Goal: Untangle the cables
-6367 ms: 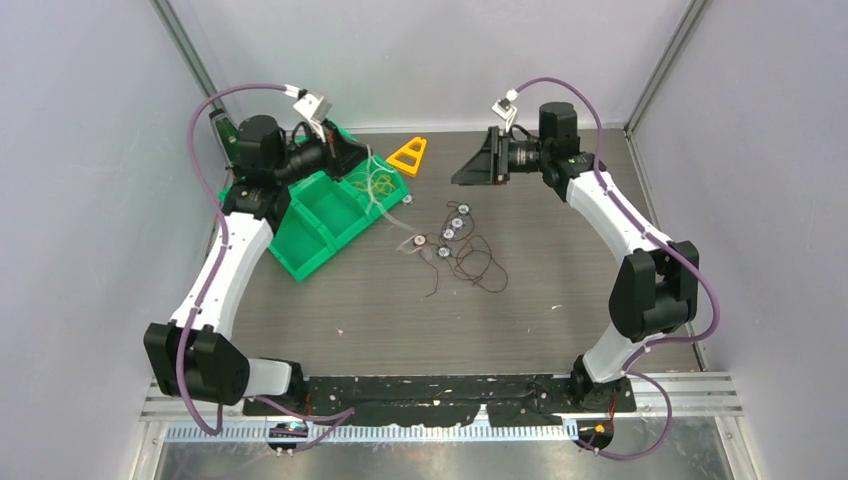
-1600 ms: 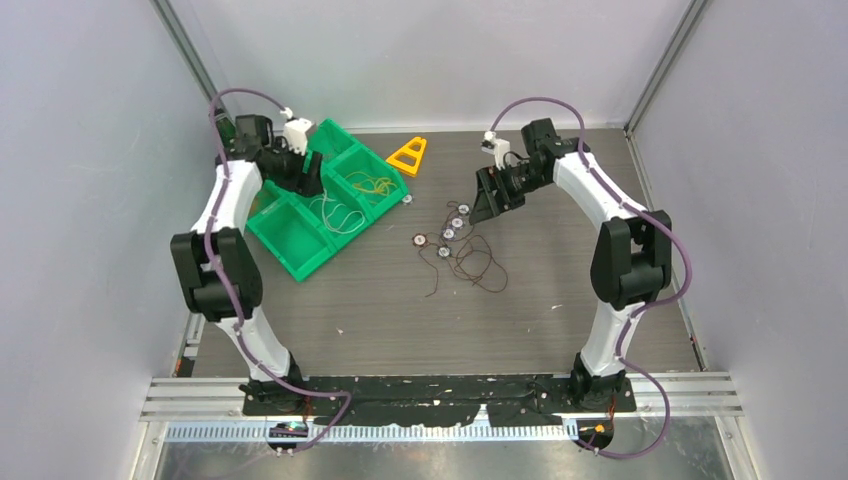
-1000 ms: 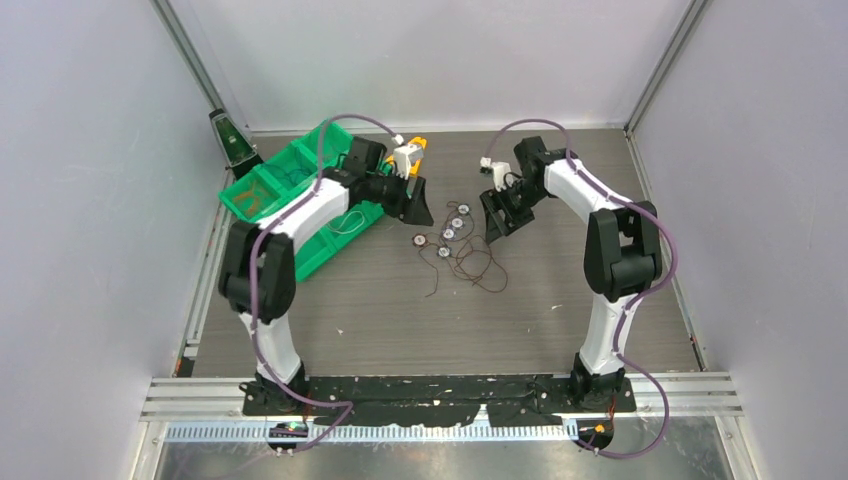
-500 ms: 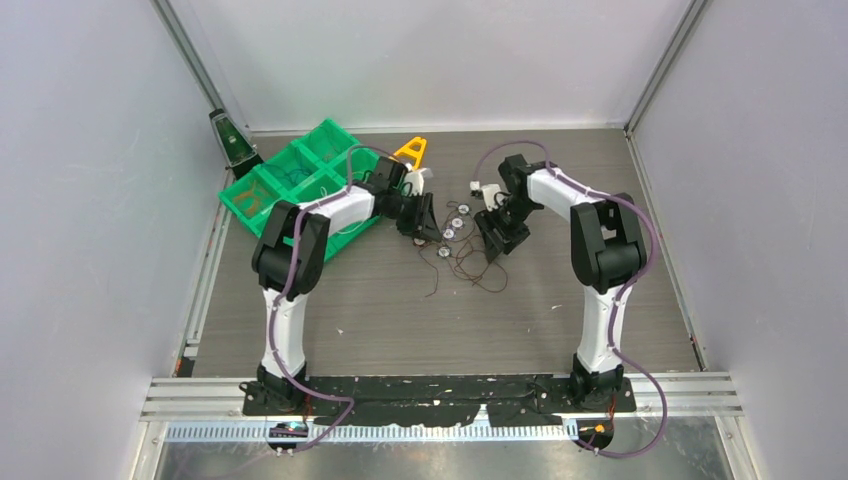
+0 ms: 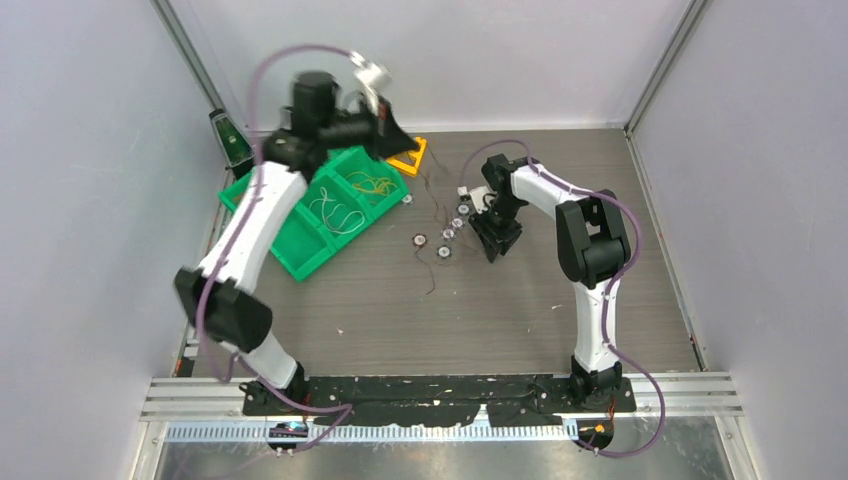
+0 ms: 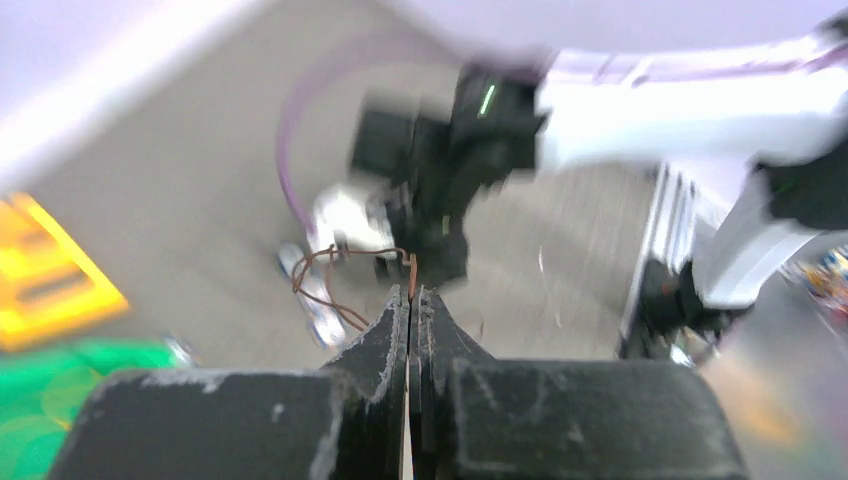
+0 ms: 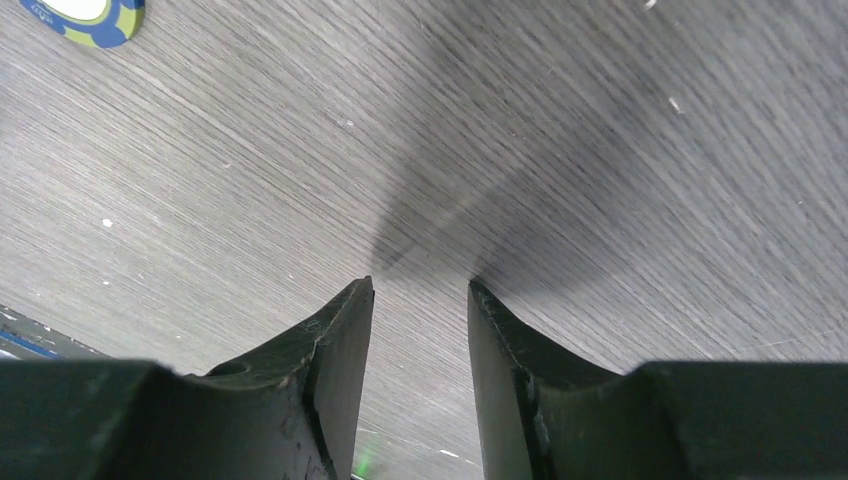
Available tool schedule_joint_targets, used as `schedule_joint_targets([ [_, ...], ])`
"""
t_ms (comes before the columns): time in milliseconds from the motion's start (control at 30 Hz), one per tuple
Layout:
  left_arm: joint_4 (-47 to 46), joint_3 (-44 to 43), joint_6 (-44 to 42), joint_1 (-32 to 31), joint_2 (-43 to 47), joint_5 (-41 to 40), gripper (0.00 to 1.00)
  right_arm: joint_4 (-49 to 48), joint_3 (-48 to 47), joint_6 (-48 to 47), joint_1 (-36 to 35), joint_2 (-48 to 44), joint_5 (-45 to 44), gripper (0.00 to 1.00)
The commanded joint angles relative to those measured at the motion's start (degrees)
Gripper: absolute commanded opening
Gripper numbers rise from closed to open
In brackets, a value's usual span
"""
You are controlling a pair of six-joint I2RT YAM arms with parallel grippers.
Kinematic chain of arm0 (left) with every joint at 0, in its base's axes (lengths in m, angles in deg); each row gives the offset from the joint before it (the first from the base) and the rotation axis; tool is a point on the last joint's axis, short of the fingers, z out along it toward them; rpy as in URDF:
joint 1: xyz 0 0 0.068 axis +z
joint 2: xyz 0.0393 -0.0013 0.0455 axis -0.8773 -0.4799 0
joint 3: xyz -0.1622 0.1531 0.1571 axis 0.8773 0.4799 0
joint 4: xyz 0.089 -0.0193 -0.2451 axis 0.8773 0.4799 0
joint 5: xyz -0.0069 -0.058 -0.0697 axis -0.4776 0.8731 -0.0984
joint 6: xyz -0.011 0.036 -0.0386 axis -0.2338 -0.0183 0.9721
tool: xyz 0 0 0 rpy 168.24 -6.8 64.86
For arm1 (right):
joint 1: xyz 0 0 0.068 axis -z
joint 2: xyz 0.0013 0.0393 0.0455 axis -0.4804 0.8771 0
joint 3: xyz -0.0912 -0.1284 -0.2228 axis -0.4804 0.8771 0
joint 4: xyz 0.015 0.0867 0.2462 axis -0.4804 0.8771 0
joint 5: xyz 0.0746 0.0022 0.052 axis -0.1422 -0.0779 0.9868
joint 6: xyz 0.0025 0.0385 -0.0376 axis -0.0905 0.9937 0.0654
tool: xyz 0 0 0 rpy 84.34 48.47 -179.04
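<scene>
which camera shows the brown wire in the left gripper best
Left wrist: the brown wire loops right off the tips of the shut left gripper, if blurred. Top external gives only a faint strand hanging under that gripper. Right wrist shows just table and a disc's edge, no wire.

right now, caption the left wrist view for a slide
left gripper shut on a brown cable, held above the table

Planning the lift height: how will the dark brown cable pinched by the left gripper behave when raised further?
Probably floppy: the dark brown cable curls in loose loops beyond the shut left gripper. Likely very light, being hair-thin. It may snag and drag the ringed discs lying near its strands.
</scene>
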Motion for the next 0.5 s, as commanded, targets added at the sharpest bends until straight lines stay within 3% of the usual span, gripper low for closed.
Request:
schedule_joint_targets([
  [0,-6.6,-11.8,0.9,5.0,8.8,6.5,0.0,1.5,0.0,-1.2,-1.7,3.1,-0.6,0.45],
  [167,-19.4,-21.7,11.3,12.9,9.9,4.2,0.0,2.2,0.3,-1.0,-1.8,3.3,-0.2,0.45],
  [300,-21.7,-28.2,15.0,15.6,8.7,5.6,0.0,2.9,-0.1,-3.1,-1.7,2.1,1.0,0.46],
  [367,-22.6,-28.0,15.1,16.0,9.5,5.5,0.0,3.1,-0.8,-5.7,-1.2,-0.5,5.7,0.51],
  [467,-24.2,-27.2,16.0,16.0,10.6,6.2,0.0,3.3,-3.3,-11.2,0.7,-5.8,13.4,0.7],
])
